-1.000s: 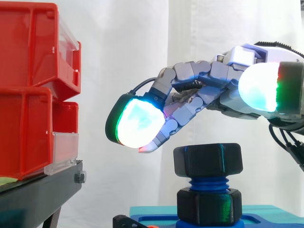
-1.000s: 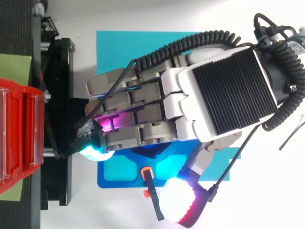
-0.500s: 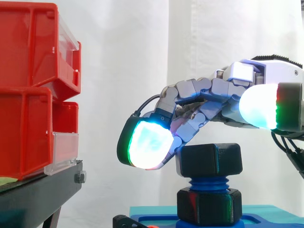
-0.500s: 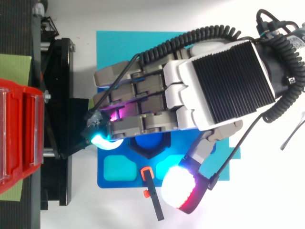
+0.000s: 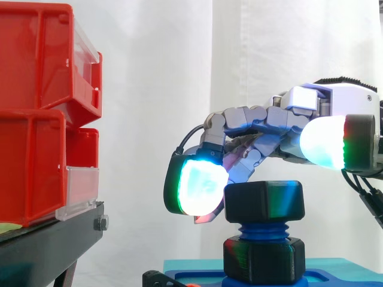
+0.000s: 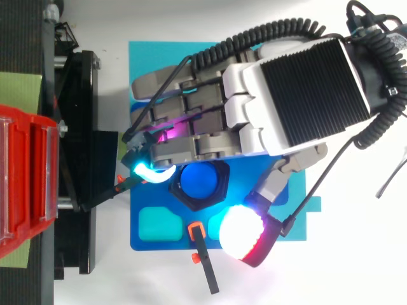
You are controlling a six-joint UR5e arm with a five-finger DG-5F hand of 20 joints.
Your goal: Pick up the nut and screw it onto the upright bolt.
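Note:
A black hex nut (image 5: 263,202) sits on top of the upright blue bolt (image 5: 262,230), whose round blue end shows through the nut (image 6: 200,181) from above. A second black nut (image 5: 263,260) sits at the bolt's foot on the blue base (image 6: 152,222). My hand (image 6: 305,95) hovers just over the top nut with its fingers arched. One glowing fingertip (image 5: 200,186) hangs beside the nut's left face, very close to it. The thumb pad (image 6: 240,232) is spread out and stands clear of the nut. Nothing is held.
Red bins (image 5: 36,107) are stacked on a black stand (image 5: 48,239) at the left, a short way from the fingertips. A teal mat (image 6: 159,63) lies under the blue base. A small orange-and-black tool (image 6: 200,254) lies at the base's near edge.
The hand has sunk and drawn back toward the arm's side. Its leading fingertip went from left of and above the nut down beside it. Seen from above, the nut is now uncovered.

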